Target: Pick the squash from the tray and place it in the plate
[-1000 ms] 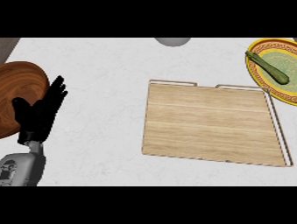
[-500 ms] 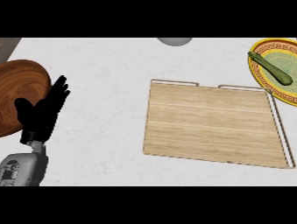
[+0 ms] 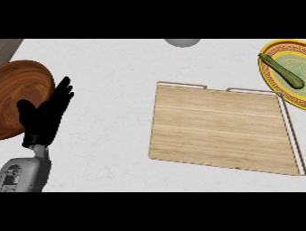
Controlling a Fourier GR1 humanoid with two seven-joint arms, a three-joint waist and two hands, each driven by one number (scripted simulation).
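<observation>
Currently: slim dark-green squash (image 3: 283, 72) lying across plate (image 3: 288, 43).

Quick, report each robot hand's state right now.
Left robot hand: open, fingers straight and pointing up, holding nothing.
Right robot hand: not in view, so its state cannot be told.
</observation>
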